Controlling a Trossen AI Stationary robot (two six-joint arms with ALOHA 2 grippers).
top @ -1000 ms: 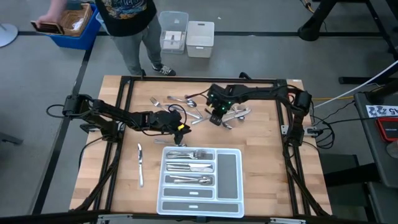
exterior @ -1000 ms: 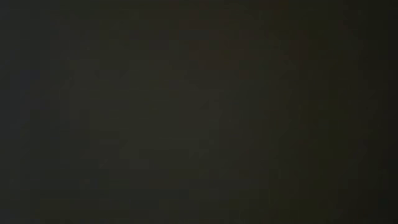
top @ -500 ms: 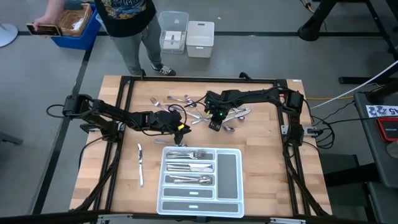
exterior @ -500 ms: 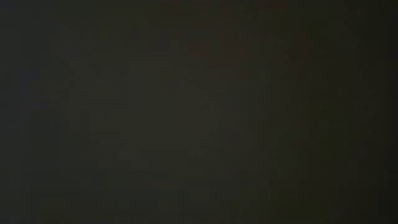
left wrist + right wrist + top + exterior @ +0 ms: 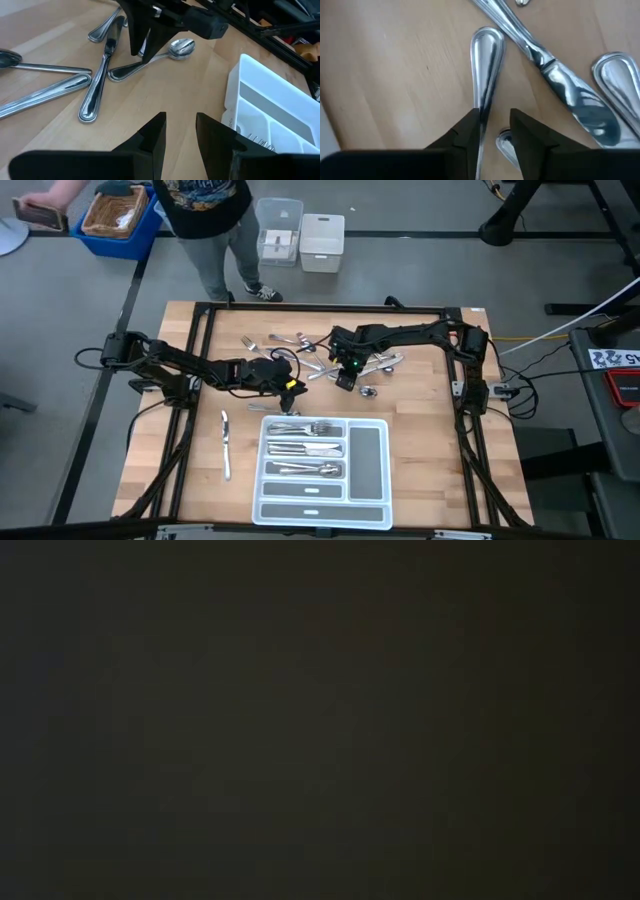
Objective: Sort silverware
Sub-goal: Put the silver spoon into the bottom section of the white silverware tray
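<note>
A spoon (image 5: 486,75) handle lies between the right hand's (image 5: 493,131) narrowly parted fingers.

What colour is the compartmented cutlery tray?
White; the tray shows best in the high view.

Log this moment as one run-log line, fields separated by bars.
task: sort silverware | right gripper: down at pile, fingers straddling spoon handle | left gripper: open, waiting beside tray | low view: dark

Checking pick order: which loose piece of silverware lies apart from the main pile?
The knife lying alone left of the white tray; most of the other loose pieces cluster by the right gripper.
</note>
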